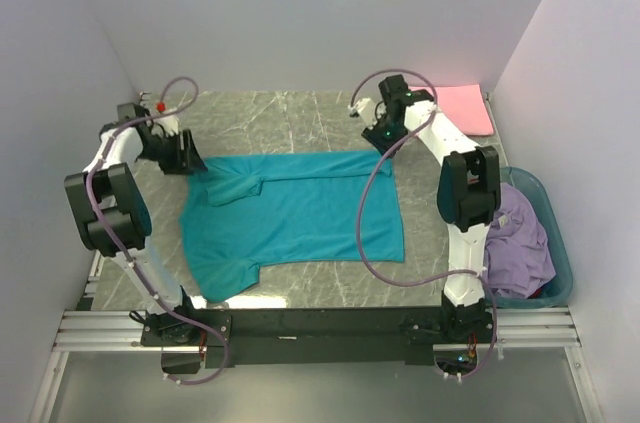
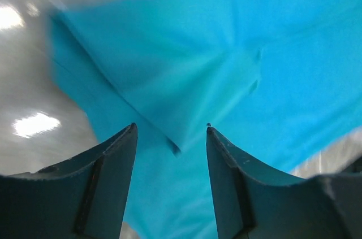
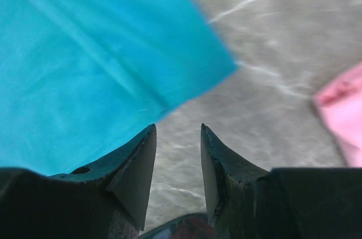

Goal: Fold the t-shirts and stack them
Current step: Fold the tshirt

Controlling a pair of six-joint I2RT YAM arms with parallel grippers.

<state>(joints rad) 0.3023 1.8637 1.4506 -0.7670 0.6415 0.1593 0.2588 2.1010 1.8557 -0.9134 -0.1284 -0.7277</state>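
Both left gripper and right gripper gape empty; pinch the limp, light teal cloth t-shirt by its upper corners.

Centre: spread t-shirt flat on the counter.
Far right corner: folded t-shirt on the counter.
Right edge: basket, heaped t-shirt inside.
Far corners of spread t-shirt: left claw, right claw.

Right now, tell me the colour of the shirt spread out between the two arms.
The shirt is plain teal; the top view shows it best.
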